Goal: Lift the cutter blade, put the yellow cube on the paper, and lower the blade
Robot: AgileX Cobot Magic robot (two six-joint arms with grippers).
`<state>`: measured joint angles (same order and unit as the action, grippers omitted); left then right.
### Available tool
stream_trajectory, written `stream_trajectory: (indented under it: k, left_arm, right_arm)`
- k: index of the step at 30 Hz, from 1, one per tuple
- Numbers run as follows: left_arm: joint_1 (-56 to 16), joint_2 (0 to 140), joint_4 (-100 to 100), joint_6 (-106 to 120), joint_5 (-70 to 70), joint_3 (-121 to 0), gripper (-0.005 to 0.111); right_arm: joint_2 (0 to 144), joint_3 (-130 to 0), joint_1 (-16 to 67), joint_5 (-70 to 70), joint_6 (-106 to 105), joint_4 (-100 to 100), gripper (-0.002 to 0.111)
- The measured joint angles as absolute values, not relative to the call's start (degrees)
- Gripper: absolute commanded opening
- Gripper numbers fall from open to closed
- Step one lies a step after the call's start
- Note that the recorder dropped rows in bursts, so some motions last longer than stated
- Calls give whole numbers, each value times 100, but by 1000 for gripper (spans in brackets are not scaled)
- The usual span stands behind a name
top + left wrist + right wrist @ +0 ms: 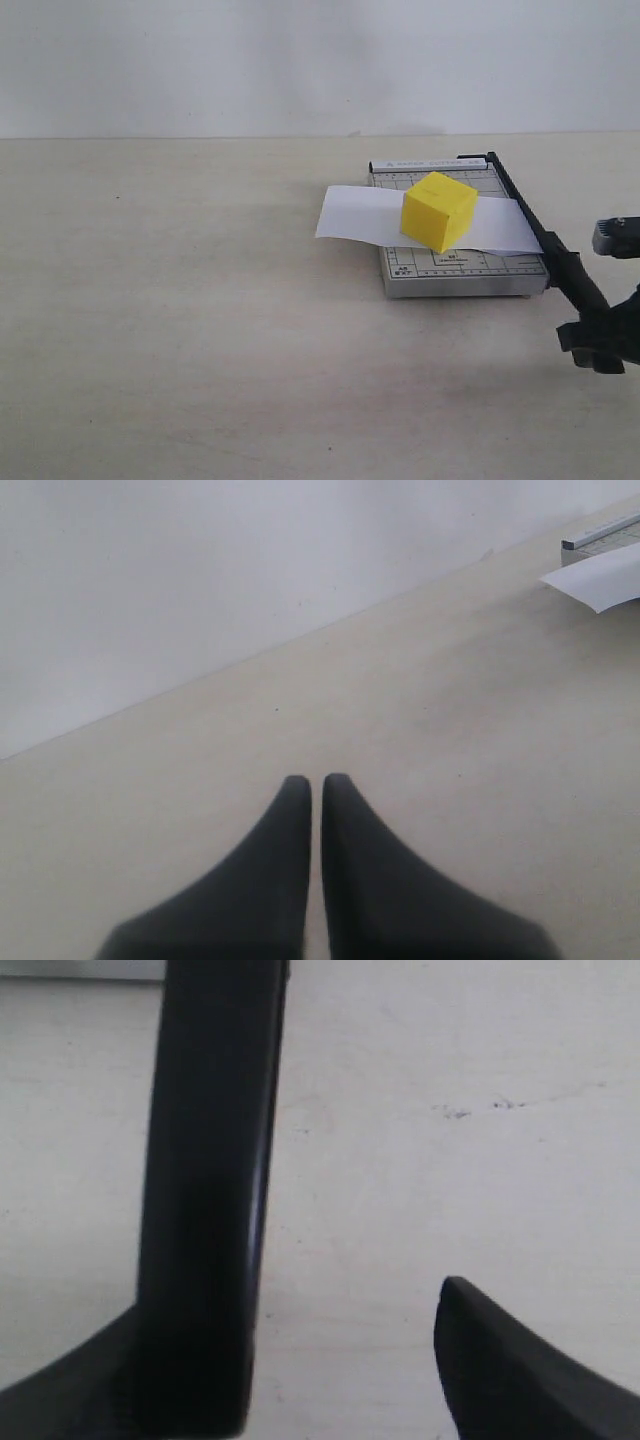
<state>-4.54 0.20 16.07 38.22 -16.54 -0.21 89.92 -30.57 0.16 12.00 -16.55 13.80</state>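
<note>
Yellow cube [438,210] is sitting on the paper [350,215]. Your right claw [340,1330] is hanging open at the cutter blade [530,220] handle, near right; left claw [316,780] closed. Blade's rigid: take the handle end.

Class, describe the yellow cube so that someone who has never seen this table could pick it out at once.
On the pale table lies a grey gridded trimmer base with a white paper across it. The yellow cube sits on that paper, over the base. It is the only bright, blocky thing there.

Beige table [180,330], grey trimmer base [455,272]
</note>
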Motion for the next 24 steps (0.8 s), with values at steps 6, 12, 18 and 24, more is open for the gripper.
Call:
stream_trajectory:
  k: [6,12,18,24]
  left_arm:
    - [-454,20,1607,3822,-1654,-21,4]
    - [-454,20,1607,3822,-1654,-21,4]
    - [-454,20,1607,3822,-1654,-21,4]
    - [-454,20,1607,3822,-1654,-21,4]
  right_arm:
    - [8788,-3073,16,1144,-1655,1357,65]
    - [7934,-3341,16,1237,-1691,1357,65]
    - [6832,-3496,16,1468,-1701,1357,63]
    - [5471,-3521,16,1678,-1713,1357,0]
